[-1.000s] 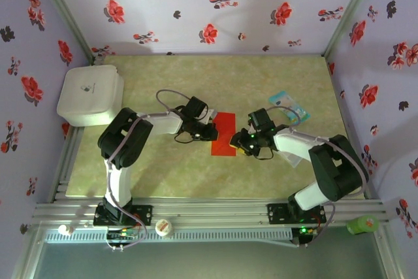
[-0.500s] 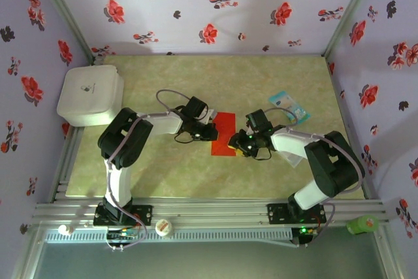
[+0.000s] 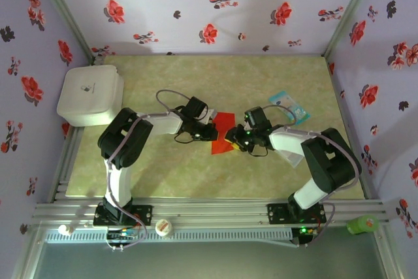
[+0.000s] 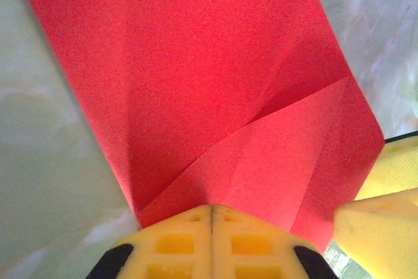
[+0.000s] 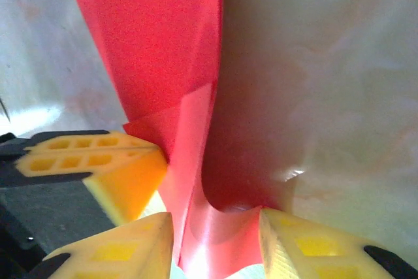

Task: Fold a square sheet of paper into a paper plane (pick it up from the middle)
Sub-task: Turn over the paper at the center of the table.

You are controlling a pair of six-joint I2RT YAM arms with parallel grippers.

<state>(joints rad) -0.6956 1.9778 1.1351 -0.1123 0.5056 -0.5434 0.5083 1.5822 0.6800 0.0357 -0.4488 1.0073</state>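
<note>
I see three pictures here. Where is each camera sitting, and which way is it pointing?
Top view: above and behind the arms, looking down on the table; left arm and right arm show whole.
Left wrist: on the left arm, looking along its shut left claw onto the red paper.
Right wrist: on the right arm, looking past its parted right claw at the paper.
Shared: both wrist views show the same paper and the other claw.

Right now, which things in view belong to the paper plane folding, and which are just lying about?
In the job: red paper sheet, partly folded; left gripper, shut at its edge; right gripper, open around a raised fold.
Lying about: blue-and-white packet; white box; green object and small white cap on the front rail.
</note>
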